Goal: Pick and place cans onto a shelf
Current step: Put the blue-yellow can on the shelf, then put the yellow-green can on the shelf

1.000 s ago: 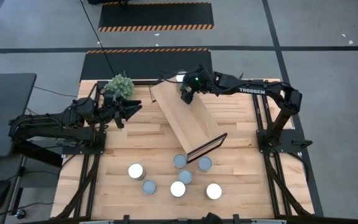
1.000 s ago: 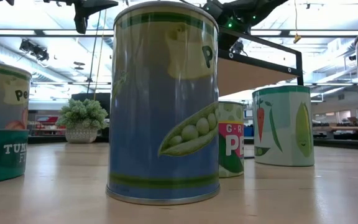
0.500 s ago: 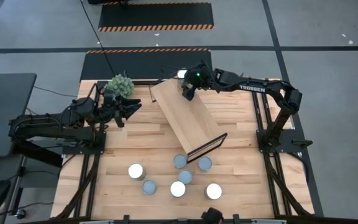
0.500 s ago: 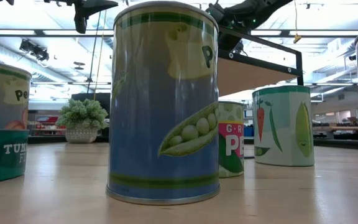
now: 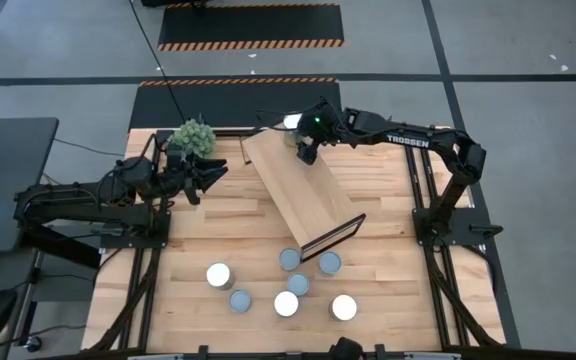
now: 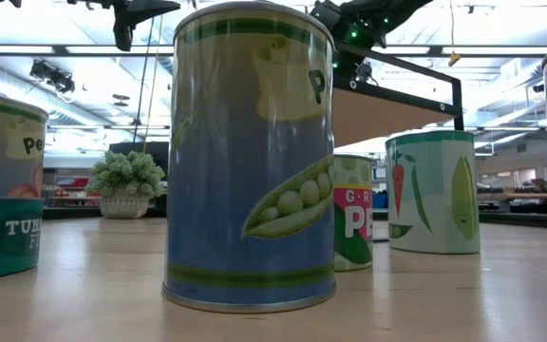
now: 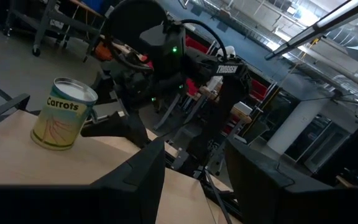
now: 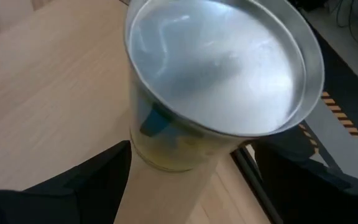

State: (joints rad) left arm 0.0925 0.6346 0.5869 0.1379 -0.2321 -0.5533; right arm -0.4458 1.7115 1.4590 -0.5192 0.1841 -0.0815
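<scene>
Right gripper (image 5: 305, 150) has edged outward, fingers straddling carrots can (image 7: 63, 114).

A tall pea can (image 6: 250, 157) stands upright on the wooden surface (image 6: 84, 285), very close to the camera. Partly behind it is a pink-label can (image 6: 352, 223), and next a carrot can (image 6: 432, 192). Near the far edge sits a plant (image 6: 126, 183). The shelf (image 6: 387, 95) rises tilted above the cans.
</scene>
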